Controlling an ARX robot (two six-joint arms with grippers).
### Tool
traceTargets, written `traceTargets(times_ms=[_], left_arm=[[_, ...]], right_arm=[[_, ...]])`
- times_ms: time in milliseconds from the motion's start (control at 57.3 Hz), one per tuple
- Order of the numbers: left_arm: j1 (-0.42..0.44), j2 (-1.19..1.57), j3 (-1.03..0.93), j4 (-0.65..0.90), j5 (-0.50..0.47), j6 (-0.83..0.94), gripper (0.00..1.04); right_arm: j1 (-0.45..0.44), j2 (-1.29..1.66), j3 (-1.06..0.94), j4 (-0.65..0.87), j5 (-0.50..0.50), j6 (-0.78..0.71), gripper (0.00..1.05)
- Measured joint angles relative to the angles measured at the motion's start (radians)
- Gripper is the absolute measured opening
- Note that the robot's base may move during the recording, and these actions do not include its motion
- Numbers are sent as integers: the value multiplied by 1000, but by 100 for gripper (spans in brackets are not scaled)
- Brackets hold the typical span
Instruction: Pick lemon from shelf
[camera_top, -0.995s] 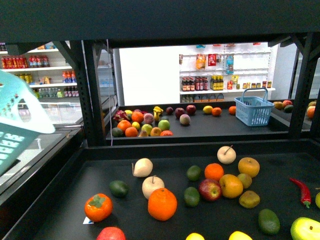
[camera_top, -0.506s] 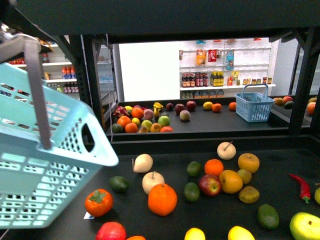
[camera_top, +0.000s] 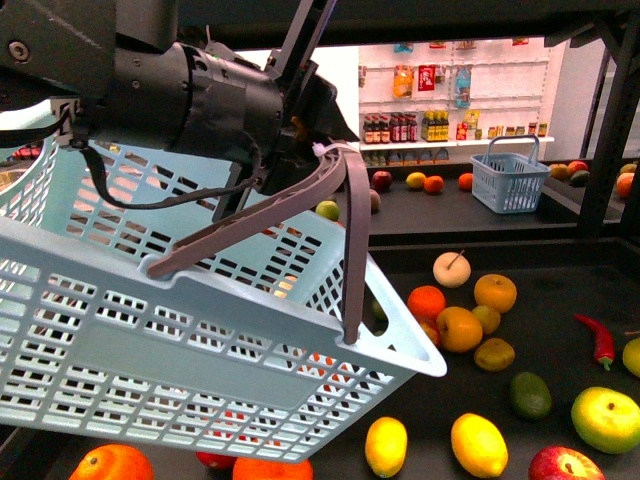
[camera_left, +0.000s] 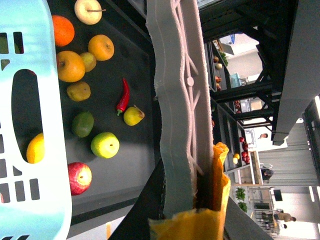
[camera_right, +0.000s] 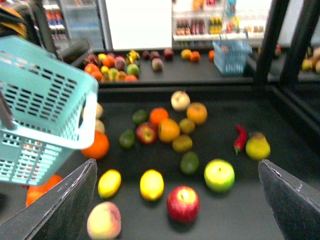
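The lemon (camera_top: 386, 446) lies unpicked on the shelf (camera_top: 552, 300) beside the basket (camera_top: 150, 350), its handle clamped in the jaws of the left gripper (camera_top: 318, 150); the right gripper (camera_right: 176, 167) has jaws apart

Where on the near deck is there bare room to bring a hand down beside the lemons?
Bare deck lies between the two lemons and the orange cluster, and between that cluster and the chili. The basket crowds the left side.
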Motion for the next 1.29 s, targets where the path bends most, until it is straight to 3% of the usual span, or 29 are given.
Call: traceTargets(times_ms=[87,192,262,489,664,925,1292], left_arm=[[-1,5,11,-6,-10,11,12],[-1,6,14,-6,-10,21,12],[-1,6,14,-7,-13,22,12],[-1,6,15,-7,-13,27,11],[-1,6,15,-7,-13,27,11],[0,6,15,-7,-13,28,11],[-1,6,15,-7,-13,29,11]], right_arm=[[-75,233,35,100,-47,69,97],[-191,673,129,382,-188,93,97],[-221,955,251,484,-253,89,97],[-239,1645,689,385,-348,42,97],[-204,1960,988,305,-329,24,97],[-65,2234,1194,292,-224,-13,97],[-12,2530,1469,234,-143,8,97]])
